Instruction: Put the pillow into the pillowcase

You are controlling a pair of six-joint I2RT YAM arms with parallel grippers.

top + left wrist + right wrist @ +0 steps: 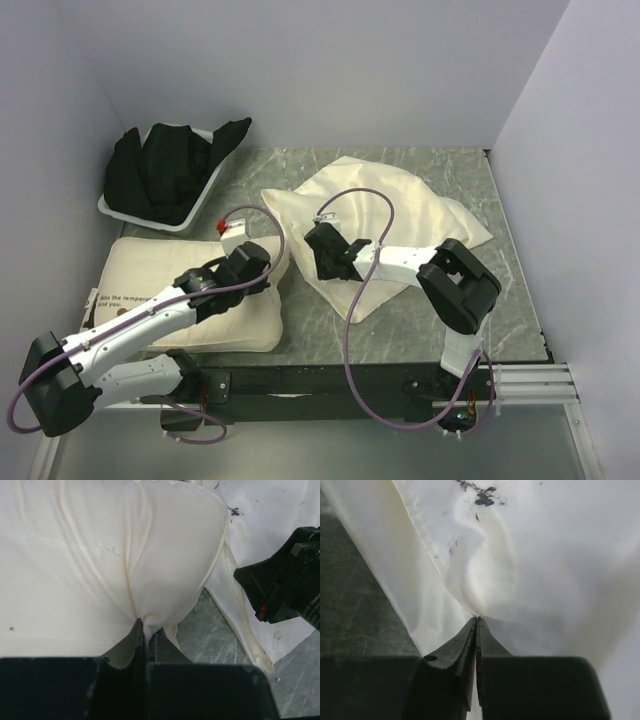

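The pillow (pixel 150 290) lies at the front left, a thick cream cushion with black lettering at its left end. My left gripper (pixel 268 262) is shut on a pinch of fabric at the pillow's right-hand end (pixel 165 570), with the cloth bunched between the closed fingertips (pixel 146 630). The pillowcase (pixel 400 210) is a limp, wrinkled cream sack spread over the middle of the table. My right gripper (pixel 316 250) is at its left edge, and its jaws (pixel 478 621) are shut on a fold of the pillowcase (pixel 535 565) just inside the stitched hem. The two grippers sit close together, a hand's width apart.
A white tray (pixel 200 205) holding bundled black cloth (pixel 165 165) stands at the back left, just behind the pillow. White walls close in the left, back and right. Grey marbled table (pixel 500 290) shows at the right and front.
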